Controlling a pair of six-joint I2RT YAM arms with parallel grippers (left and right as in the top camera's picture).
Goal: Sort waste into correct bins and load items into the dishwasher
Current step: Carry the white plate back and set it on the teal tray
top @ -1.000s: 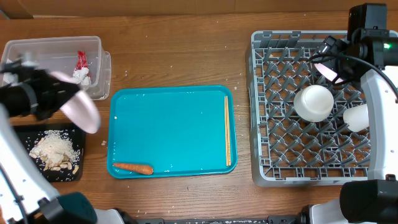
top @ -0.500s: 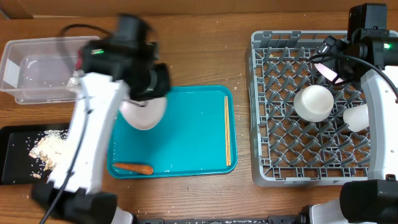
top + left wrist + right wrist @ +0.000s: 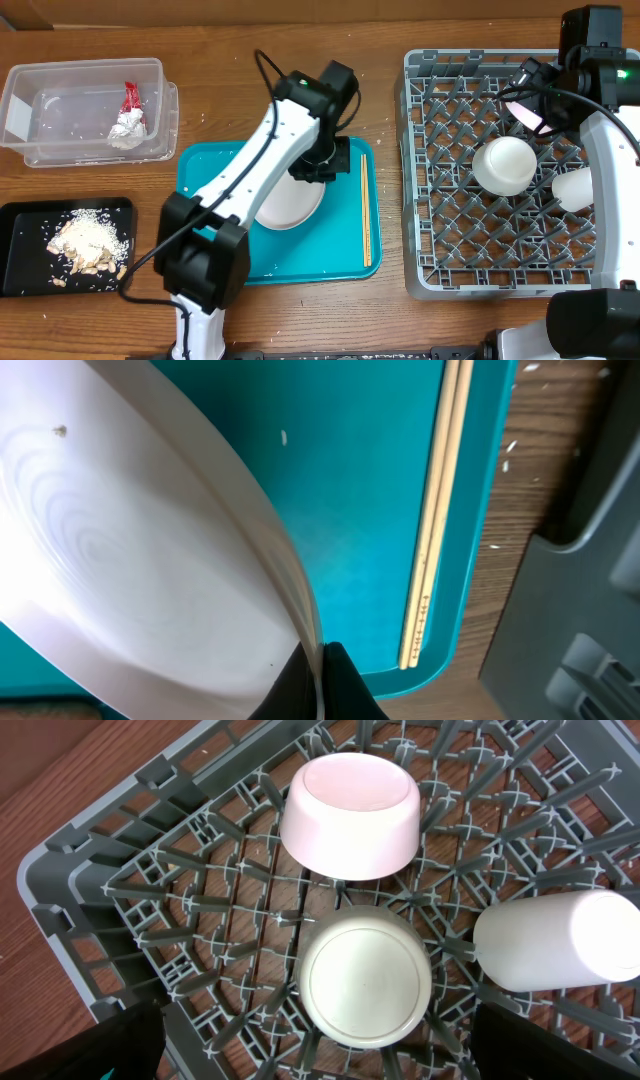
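Note:
My left gripper (image 3: pixel 318 165) is shut on the rim of a white plate (image 3: pixel 290 203), held tilted over the teal tray (image 3: pixel 345 255). In the left wrist view its fingers (image 3: pixel 340 682) pinch the plate (image 3: pixel 120 560) edge. The chopsticks (image 3: pixel 366 210) lie along the tray's right side and also show in the left wrist view (image 3: pixel 435 530). The grey dish rack (image 3: pixel 430 230) holds an upturned bowl (image 3: pixel 505 165), a cup (image 3: pixel 575 188) on its side and a pink dish (image 3: pixel 350 815). My right gripper (image 3: pixel 540 85) hangs open and empty above the rack. The carrot is hidden under my left arm.
The clear tub (image 3: pixel 60 82) at the back left holds the red wrapper (image 3: pixel 130 97) and the paper ball (image 3: pixel 125 128). The black tray (image 3: pixel 20 225) at the front left holds beige food scraps (image 3: pixel 85 245). My left arm stretches across the teal tray.
My left arm has swung right from over the black tray to the middle of the teal tray, carrying the plate. The right arm has not moved.

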